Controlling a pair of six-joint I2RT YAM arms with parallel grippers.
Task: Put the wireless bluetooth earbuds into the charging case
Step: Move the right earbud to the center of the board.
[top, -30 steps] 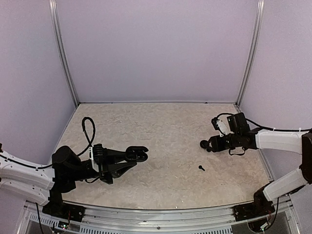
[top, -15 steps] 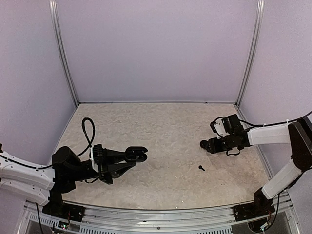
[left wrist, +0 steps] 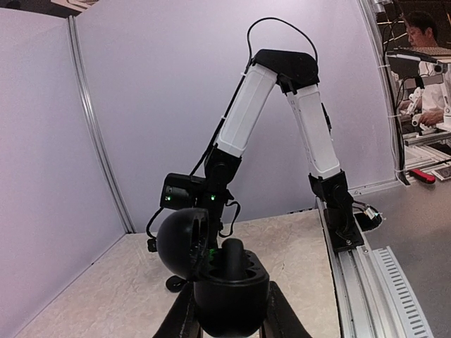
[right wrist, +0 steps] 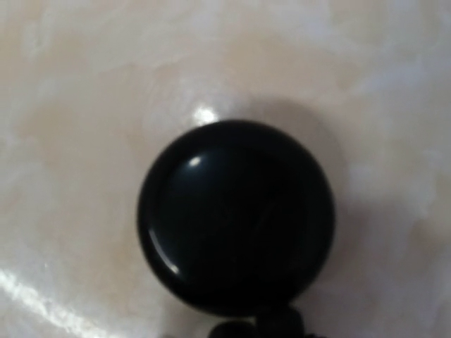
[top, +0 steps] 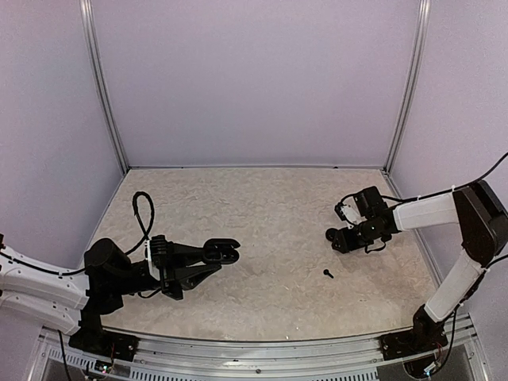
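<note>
L claw (top: pixel 226 252) gripped open charging case (left wrist: pixel 229 282). R claw (top: pixel 333 236), state unclear, sat over black bud (right wrist: pixel 236 218); needed centring before pinching. 2nd bud (top: pixel 328 274) on tabletop (top: pixel 270 206).

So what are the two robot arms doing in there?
They are putting earbuds away in their case. The left gripper is shut on the charging case and holds it up with the lid open. One tiny earbud lies loose on the table. The right gripper is down low just beyond it. Its camera sees a round black thing up close, but I can't tell whether that gripper is open.
</note>
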